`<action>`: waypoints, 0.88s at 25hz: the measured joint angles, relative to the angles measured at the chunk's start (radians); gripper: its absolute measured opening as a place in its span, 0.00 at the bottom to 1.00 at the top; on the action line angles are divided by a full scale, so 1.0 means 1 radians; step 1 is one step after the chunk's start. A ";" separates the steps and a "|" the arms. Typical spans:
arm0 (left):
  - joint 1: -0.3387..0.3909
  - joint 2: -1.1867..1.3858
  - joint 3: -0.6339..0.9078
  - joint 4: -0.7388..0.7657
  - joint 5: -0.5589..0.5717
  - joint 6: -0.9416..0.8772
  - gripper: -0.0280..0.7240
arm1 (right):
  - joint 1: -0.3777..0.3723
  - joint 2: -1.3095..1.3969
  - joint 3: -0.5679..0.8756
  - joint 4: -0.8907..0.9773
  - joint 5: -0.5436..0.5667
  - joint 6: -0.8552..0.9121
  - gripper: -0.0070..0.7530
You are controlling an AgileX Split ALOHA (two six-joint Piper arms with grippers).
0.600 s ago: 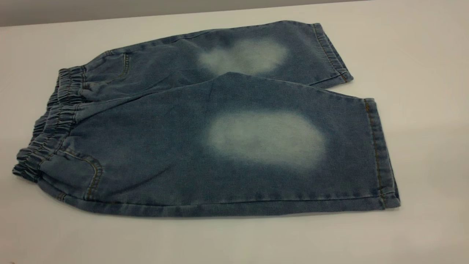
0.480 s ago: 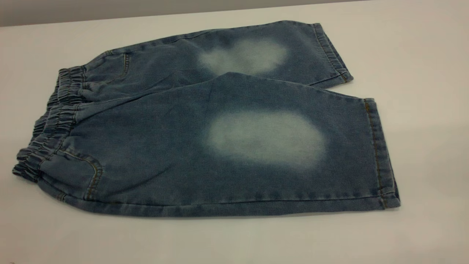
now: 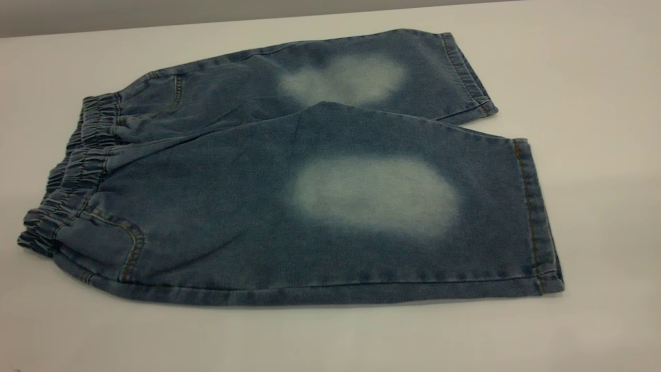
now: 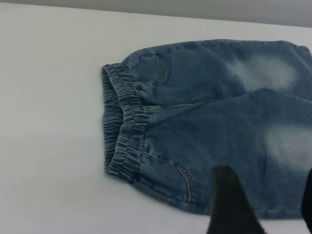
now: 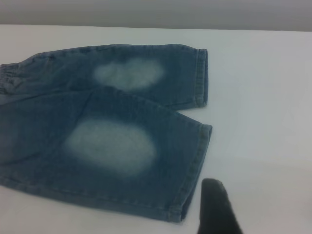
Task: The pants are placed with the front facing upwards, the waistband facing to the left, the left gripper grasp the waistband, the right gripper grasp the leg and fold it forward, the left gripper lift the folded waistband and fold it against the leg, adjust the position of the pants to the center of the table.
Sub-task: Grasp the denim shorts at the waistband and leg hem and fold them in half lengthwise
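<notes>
The blue denim pants [image 3: 248, 206] lie flat on the white table [image 3: 594, 77], front up, with a pale patch on each leg. The ruffled waistband [image 3: 67, 181] points left and the leg hems [image 3: 534, 217] point right. The near leg overlaps the far one a little. Neither gripper shows in the exterior view. In the left wrist view my left gripper [image 4: 268, 207] hovers open over the pants' near edge, beside the waistband [image 4: 124, 131]. In the right wrist view my right gripper [image 5: 265, 214] is open, one dark finger [image 5: 217, 209] showing just past the near leg's hem [image 5: 195, 170], over bare table.
The table's far edge [image 3: 258, 20] runs close behind the far leg, against a grey wall. Bare tabletop surrounds the pants on the left, right and near sides.
</notes>
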 joint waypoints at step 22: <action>0.000 0.000 0.000 -0.006 -0.026 -0.003 0.49 | 0.000 0.000 0.000 0.012 -0.002 0.000 0.47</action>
